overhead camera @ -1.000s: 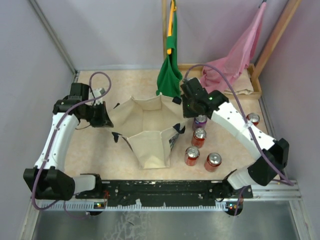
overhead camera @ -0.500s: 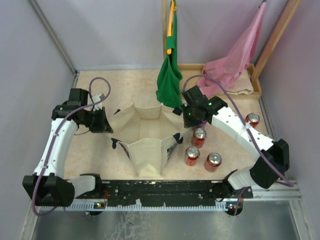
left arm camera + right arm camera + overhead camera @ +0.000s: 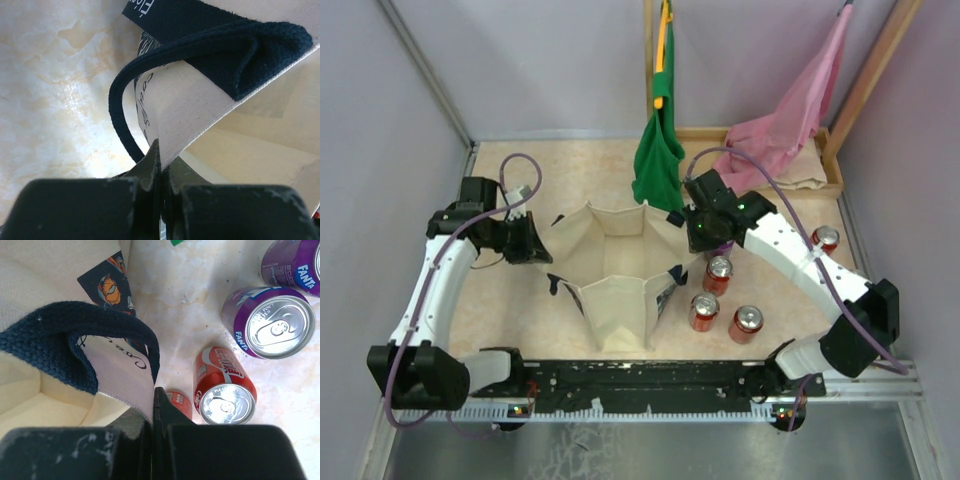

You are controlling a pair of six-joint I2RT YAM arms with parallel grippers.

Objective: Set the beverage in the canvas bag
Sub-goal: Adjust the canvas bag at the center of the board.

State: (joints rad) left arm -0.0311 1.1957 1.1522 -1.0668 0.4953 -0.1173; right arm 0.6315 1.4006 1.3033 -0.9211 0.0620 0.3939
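Bag [image 3: 615, 268] stands mouth up near the middle of the table [image 3: 510, 300], stretched wide between the two arms. On its left side the left gripper [image 3: 159, 152] is clamped on the cream rim, just by a navy strap [image 3: 116, 107]. On the opposite rim the right gripper [image 3: 153, 399] pinches the cloth the same way, jaws closed flat on it. The cans [image 3: 718, 272] stand upright in a loose cluster on the table just right of the bag, and a purple can [image 3: 272, 322] is near the right gripper. None shows inside the bag.

The step in hand looks like spreading the mouth so a can may go in. To do it well, I judge the pull should be even and level. Too much tension drags or tips the bag, and too little lets the soft walls fold inward. The right arm will likely have to let go to fetch a can, so the bag should be set square enough to stand, with the left grip as anchor. On release, open fully, then back away sideways, clear of the cans.
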